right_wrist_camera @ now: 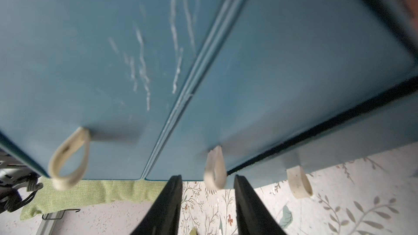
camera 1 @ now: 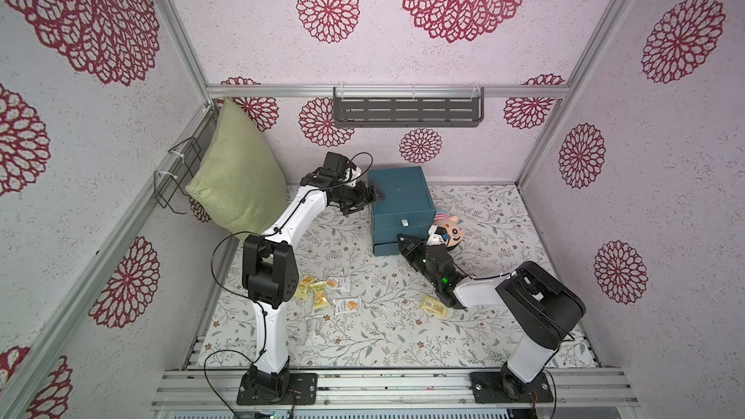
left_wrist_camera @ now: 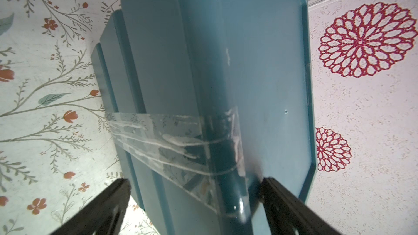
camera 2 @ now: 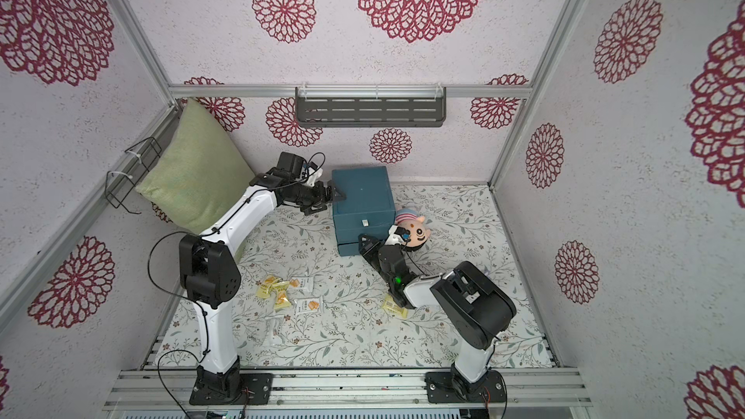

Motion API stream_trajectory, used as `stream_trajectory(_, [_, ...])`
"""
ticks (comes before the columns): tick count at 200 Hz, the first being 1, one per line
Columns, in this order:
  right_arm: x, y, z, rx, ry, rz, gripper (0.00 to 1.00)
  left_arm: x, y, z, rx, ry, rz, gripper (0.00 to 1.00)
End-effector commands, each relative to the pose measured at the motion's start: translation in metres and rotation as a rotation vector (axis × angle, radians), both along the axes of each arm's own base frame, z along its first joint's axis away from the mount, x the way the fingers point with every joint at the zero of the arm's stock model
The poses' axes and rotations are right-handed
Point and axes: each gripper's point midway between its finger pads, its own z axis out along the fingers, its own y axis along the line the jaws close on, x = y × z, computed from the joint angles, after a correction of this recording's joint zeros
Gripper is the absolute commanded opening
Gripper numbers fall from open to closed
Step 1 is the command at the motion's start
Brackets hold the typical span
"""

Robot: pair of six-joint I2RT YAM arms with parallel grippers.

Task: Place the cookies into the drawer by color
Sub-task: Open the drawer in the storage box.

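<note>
While both my arms are at the drawer chest (camera 1: 401, 191), which stands at the far middle of the flowered table cloth (camera 1: 504, 235), my entries read as follows.

Left gripper (camera 1: 370, 199): spread wide, holding nothing. It straddles the chest's upper left edge, with one finger (left_wrist_camera: 285, 202) over the top panel and the other (left_wrist_camera: 106, 204) down the left side. I cannot tell whether either finger touches the chest. A strip of clear tape (left_wrist_camera: 176, 141) crosses that edge just ahead of the fingers.

Right gripper (right_wrist_camera: 208, 191): a narrow gap, not closed. It sits at the chest's front, level with the middle drawer. The middle tab (right_wrist_camera: 214, 172) hangs between my two fingers with a sliver of space on either side, and no pinch shows. The top tab (right_wrist_camera: 67, 161) and bottom tab (right_wrist_camera: 298, 184) hang free on either side of it.

Bottom drawer (camera 1: 387, 248): stands forward of the two above it in both top views.

Cookie packets (camera 1: 322, 302): several, yellow and white, in a loose cluster on the near left of the cloth, just beside my left arm. One yellow packet (camera 1: 433, 306) lies apart, near the middle, beside my right forearm. All are well apart from the chest.

Plush toy (camera 1: 455, 231): just right of the chest.

Pillow (camera 1: 238, 171): leaning in the far left corner.
</note>
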Motion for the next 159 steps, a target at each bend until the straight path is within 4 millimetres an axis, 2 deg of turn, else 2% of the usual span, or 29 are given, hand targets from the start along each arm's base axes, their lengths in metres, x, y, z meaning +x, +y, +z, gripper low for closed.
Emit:
stream_trajectory(1, [0.01, 0.003, 0.024, 0.061, -0.052, -0.019, 0.43, -0.01, 0.007, -0.005, 0.024, 0.037, 0.009, 0.97])
stream_trajectory(14, [0.01, 0.003, 0.024, 0.063, -0.053, -0.019, 0.4, -0.01, 0.007, -0.004, 0.023, 0.035, 0.011, 0.98])
stream_trajectory(35, [0.012, 0.003, 0.024, 0.063, -0.055, -0.022, 0.29, -0.01, 0.008, -0.004, 0.023, 0.035, 0.011, 0.97])
stream_trajectory(78, [0.011, 0.004, 0.026, 0.065, -0.058, -0.021, 0.0, -0.009, 0.009, -0.005, 0.025, 0.036, 0.013, 0.97])
stream_trajectory(115, [-0.001, 0.003, 0.027, 0.035, -0.056, -0.017, 0.0, -0.009, 0.009, -0.007, 0.028, 0.038, 0.015, 0.97])
stream_trajectory(159, [-0.037, 0.003, 0.018, -0.051, -0.039, 0.026, 0.0, -0.008, 0.01, -0.007, 0.032, 0.037, 0.018, 0.97])
